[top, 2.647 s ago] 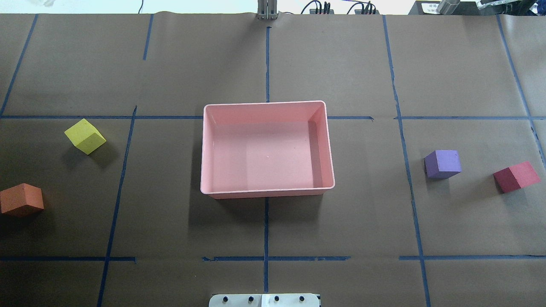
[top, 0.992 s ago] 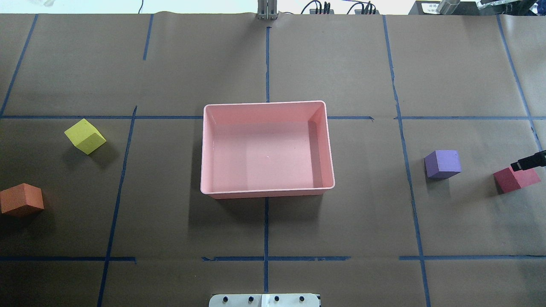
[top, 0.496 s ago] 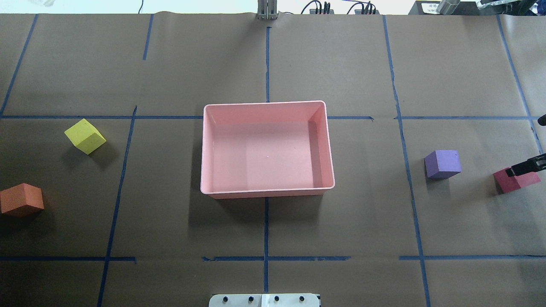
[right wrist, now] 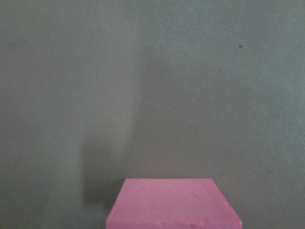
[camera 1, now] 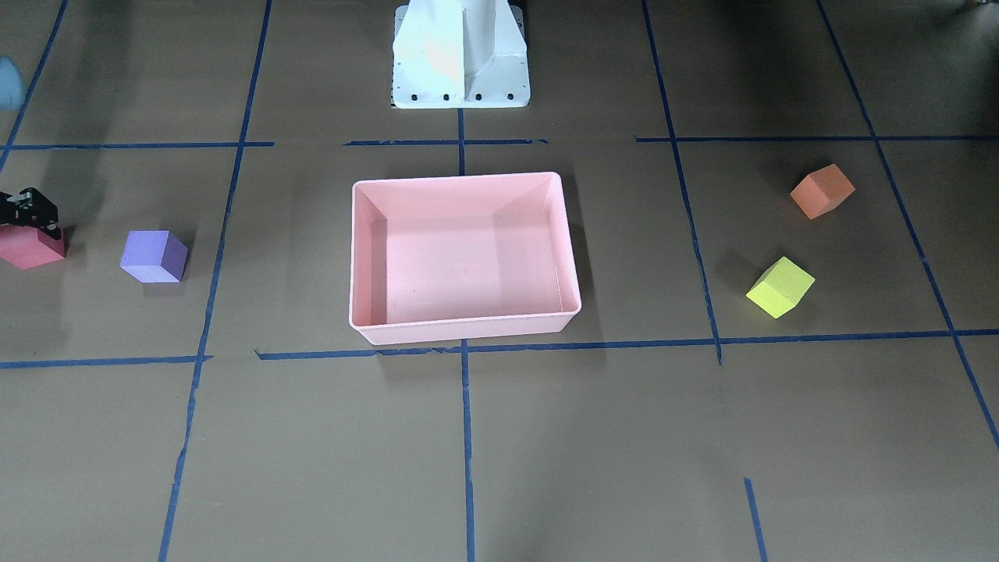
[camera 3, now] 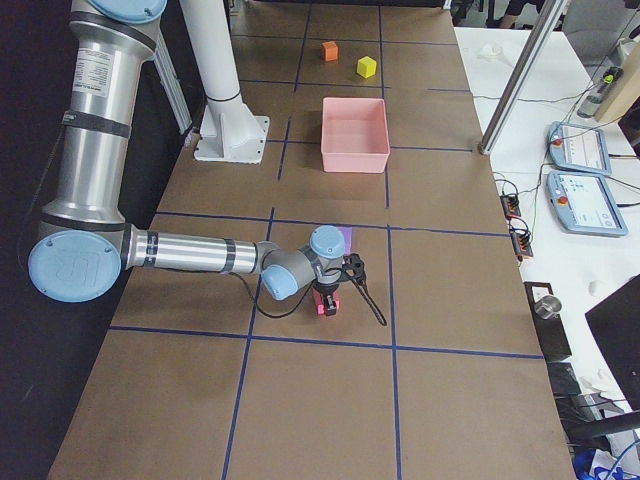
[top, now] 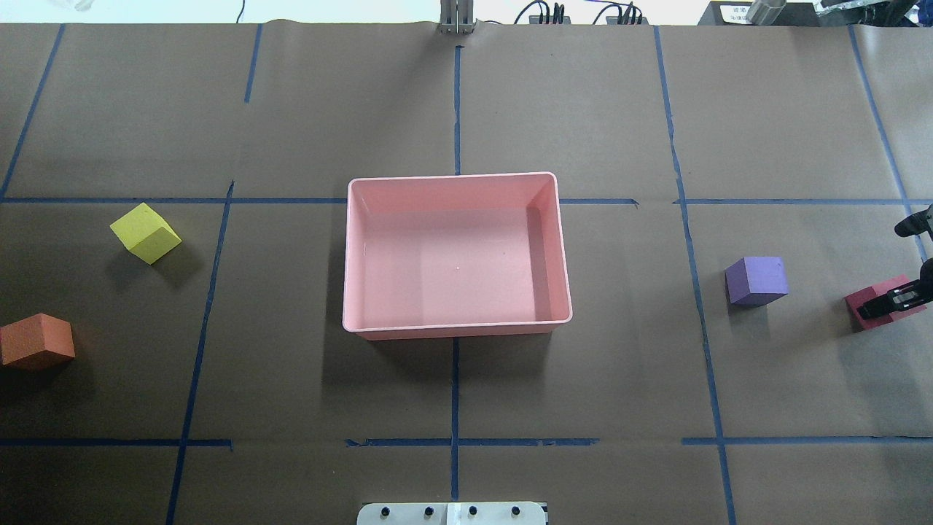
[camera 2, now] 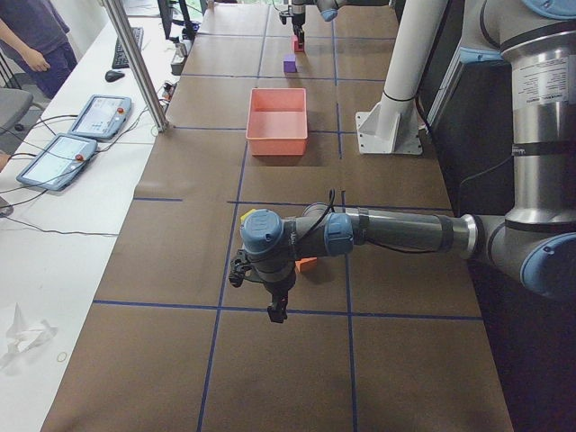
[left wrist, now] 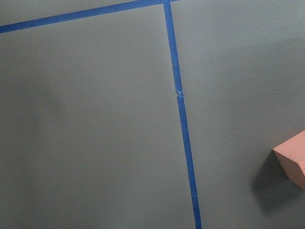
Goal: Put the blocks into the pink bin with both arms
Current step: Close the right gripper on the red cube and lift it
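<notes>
The right arm (camera 3: 190, 252) is the one placed to act. Its jaws are down at the red block (camera 1: 27, 248), which sits on the bench right under them and shows dead centre at the bottom of that wrist's camera. The front view has the black tips at the block's top. I cannot tell whether they are spread around it or already pinching it.

The block is a cube, so no long axis matters, only that it sits skewed to the tape lines. I'd say the squeeze needs to land on two opposite faces.

From those jaws the bin (top: 457, 332) is well off towards the robot's left. It holds nothing, and the purple block (top: 758, 279) stands on the bench roughly between jaws and bin. My guess is the carry wants a lift high enough to clear that cube and then the bin's rim.

The left arm (camera 2: 396, 232) hangs well above the bench at the far end. I cannot tell the state of its jaws either. The orange block (top: 36, 341) lies just beside them, and the yellow block (top: 146, 233) is a little further, on the bin's side.
</notes>
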